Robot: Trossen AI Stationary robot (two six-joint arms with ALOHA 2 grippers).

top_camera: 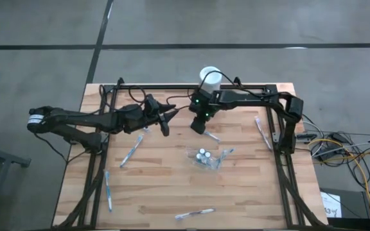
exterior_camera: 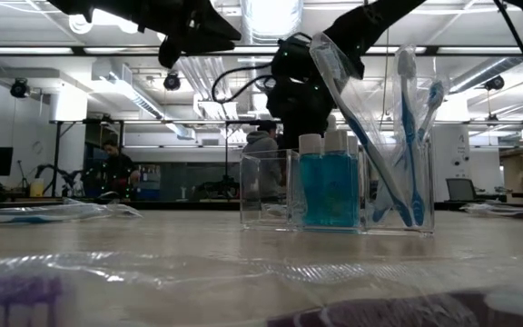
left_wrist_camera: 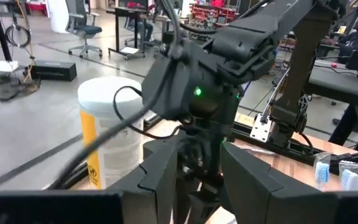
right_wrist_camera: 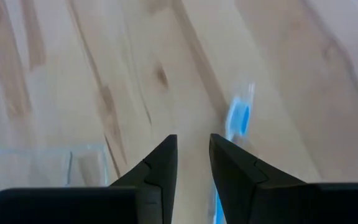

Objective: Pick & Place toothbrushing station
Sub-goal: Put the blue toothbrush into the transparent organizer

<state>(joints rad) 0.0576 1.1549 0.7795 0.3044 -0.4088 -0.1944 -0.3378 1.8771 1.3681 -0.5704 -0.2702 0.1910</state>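
The clear holder (top_camera: 205, 158) stands upright at the table's (top_camera: 172, 192) middle, teal tubes (exterior_camera: 329, 186) and three toothbrushes (exterior_camera: 409, 136) leaning inside it, heads up. Wrapped toothbrushes lie scattered: one (top_camera: 195, 213) along the near edge, one (top_camera: 108, 190) lengthwise at left, one (top_camera: 261, 132) lengthwise at right. Bare wood lies between them. The right gripper (top_camera: 199, 125) hangs beyond the holder, jaws narrow, empty; the left gripper (top_camera: 164, 122) hovers beside it, jaws partly apart, empty. A white cylinder (top_camera: 210, 79) stands at the far edge

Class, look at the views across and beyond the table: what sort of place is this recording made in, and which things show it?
Probably a robotics lab or workshop hall: bare concrete floor, exposed ceiling ducts and strip lights, and wheeled office chairs by workbenches behind the slatted wooden table.
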